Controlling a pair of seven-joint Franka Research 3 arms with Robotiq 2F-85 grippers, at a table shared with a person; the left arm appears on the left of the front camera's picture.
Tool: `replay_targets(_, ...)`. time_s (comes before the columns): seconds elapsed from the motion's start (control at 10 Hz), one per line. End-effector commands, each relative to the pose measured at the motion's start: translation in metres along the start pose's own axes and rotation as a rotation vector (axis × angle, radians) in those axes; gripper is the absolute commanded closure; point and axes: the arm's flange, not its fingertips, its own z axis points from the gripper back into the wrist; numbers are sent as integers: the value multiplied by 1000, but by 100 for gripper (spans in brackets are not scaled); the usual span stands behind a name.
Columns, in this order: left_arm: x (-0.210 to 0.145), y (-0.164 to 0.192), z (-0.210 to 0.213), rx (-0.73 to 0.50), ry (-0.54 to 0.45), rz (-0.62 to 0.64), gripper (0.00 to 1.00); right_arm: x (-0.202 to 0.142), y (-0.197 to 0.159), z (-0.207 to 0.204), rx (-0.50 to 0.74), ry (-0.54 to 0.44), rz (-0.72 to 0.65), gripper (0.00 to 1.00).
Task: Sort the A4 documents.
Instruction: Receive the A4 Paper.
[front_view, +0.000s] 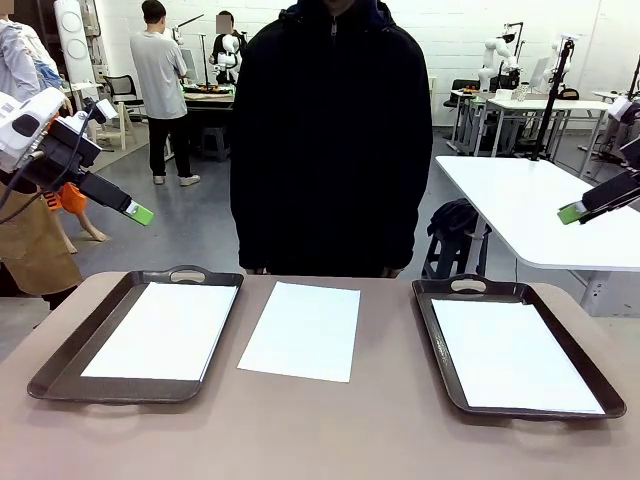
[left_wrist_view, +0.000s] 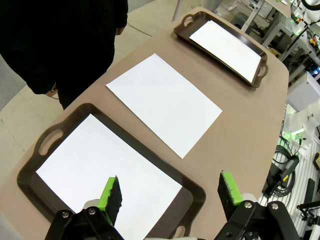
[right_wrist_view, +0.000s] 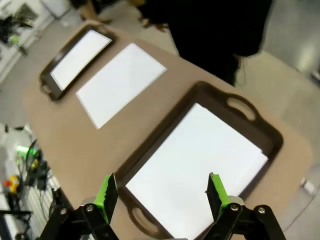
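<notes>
One white A4 sheet lies bare on the table's middle, between two dark trays. Another sheet rests in the left tray, and a third in the right tray. My left gripper hangs open high above the table's left side; in its wrist view the left tray's sheet is below and the middle sheet beyond. My right gripper is raised open at the right; its wrist view looks down on the right tray's sheet.
A person in a black jacket stands at the table's far edge, hands not showing over the table. A white table stands behind on the right. Bare tabletop runs along the near edge.
</notes>
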Motion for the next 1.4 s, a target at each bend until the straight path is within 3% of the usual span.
replay_targets(0.0,0,-1,0,1,0,-6,0,-19,8,-1,130,-18,99,7)
replay_targets(0.4,0,-1,0,1,0,-6,0,-22,15,-4,219,22,69,7)
replay_targets(1.1,0,-1,0,1,0,-6,0,-22,20,-4,210,-10,62,7)
replay_targets(1.3,0,-1,0,1,0,-6,0,-22,17,-4,209,35,83,7)
